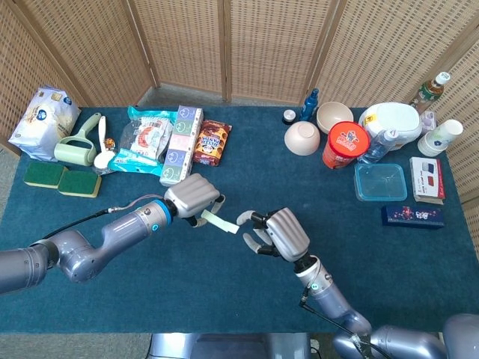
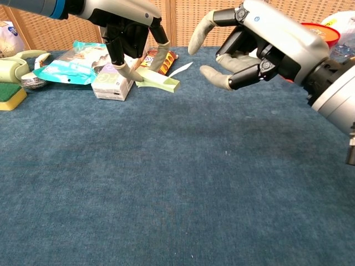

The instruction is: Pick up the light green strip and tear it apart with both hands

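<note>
My left hand (image 1: 194,198) (image 2: 128,27) pinches one end of the light green strip (image 1: 220,221) (image 2: 161,83) and holds it above the blue cloth, its free end sticking out to the right. My right hand (image 1: 274,232) (image 2: 252,44) hovers just right of that free end, fingers spread and curved toward it, holding nothing. A small gap separates its fingertips (image 1: 244,218) from the strip.
Snack packets (image 1: 212,142), a box (image 1: 179,143), sponges (image 1: 61,179) and a lint roller (image 1: 77,148) lie at the back left. Bowls (image 1: 302,137), a red can (image 1: 345,144), a kettle (image 1: 392,123), a plastic tub (image 1: 381,182) and boxes (image 1: 426,179) stand at the back right.
</note>
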`<control>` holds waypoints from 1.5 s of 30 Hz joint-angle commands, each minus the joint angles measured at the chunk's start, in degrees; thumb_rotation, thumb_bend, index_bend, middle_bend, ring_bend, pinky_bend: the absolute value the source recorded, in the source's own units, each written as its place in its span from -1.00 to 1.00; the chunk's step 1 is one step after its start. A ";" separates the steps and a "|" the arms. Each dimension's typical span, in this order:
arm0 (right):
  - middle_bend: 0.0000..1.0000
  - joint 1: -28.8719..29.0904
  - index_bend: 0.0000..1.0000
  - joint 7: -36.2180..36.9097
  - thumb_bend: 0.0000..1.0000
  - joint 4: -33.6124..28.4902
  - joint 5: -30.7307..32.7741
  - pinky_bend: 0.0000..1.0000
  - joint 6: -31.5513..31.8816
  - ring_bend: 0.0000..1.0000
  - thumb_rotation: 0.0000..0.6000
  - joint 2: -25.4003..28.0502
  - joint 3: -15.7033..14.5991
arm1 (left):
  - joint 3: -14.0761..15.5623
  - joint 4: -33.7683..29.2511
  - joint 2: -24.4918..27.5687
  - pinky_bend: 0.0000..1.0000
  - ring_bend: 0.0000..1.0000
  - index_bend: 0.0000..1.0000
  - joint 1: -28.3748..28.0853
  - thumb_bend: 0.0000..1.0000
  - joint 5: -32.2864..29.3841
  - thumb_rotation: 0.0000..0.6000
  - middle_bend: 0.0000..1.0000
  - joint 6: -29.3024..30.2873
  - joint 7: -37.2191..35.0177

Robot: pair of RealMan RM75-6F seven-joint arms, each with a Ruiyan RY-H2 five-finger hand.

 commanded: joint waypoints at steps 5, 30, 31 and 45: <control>1.00 0.28 -0.18 -1.71 -0.16 2.78 -0.88 0.76 1.37 0.99 1.00 -2.20 -0.35 | 0.05 0.06 0.00 1.00 1.00 0.45 -0.23 -0.07 0.12 1.00 1.00 -0.05 -0.33; 1.00 2.21 -0.10 -2.74 -0.16 5.25 -0.89 0.76 1.07 0.99 1.00 -4.78 -0.32 | 0.63 0.76 -0.52 1.00 1.00 0.45 -0.82 -0.07 0.12 1.00 1.00 -0.24 -1.45; 1.00 2.30 -0.10 -2.74 -0.16 5.28 -0.88 0.76 1.00 0.99 1.00 -4.81 -0.32 | 0.61 0.71 -0.46 1.00 1.00 0.45 -0.77 -0.07 0.12 1.00 1.00 -0.24 -1.62; 1.00 3.25 -0.05 -2.78 -0.15 6.01 -0.15 0.76 0.23 0.99 1.00 -5.11 -0.06 | 0.84 0.95 -0.56 1.00 1.00 0.44 -0.78 -0.07 0.80 1.00 1.00 -0.47 -2.09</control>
